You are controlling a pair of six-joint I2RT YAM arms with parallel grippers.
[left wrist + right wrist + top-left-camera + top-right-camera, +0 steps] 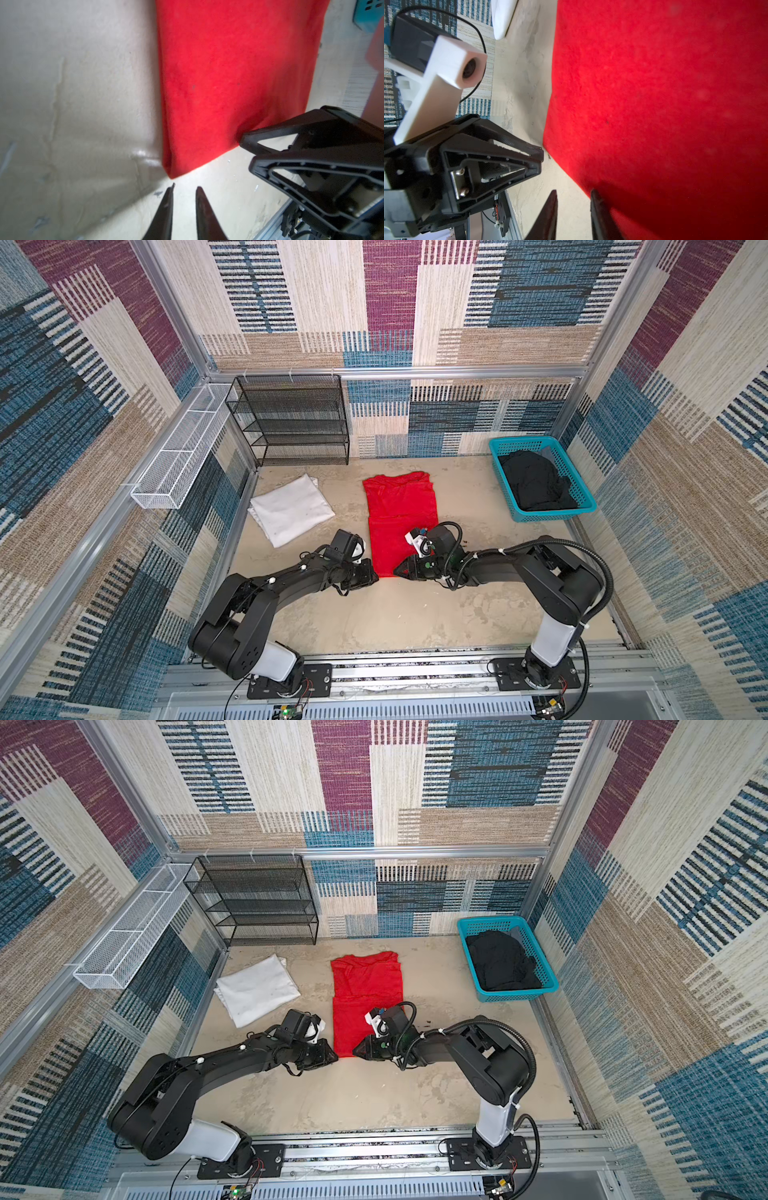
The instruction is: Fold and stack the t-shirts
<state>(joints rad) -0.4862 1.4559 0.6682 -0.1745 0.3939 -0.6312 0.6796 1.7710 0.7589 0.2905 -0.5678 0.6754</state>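
left pincer point(185, 187) and right pincer point(573, 192) at near hem of red t-shirt point(401, 522)
we see both narrowly parted, gripping nothing; left tips just short of the corner, right at the hem edge

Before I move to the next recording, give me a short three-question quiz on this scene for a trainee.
1. Fill in: in both top views the folded white t-shirt lies to the ___ of the red t-shirt.
2. True or false: the black t-shirt lies in the teal basket.
3. The left gripper and right gripper are at the near hem of which t-shirt? A white, B red, C black.
Key: 1 left; 2 true; 3 B.
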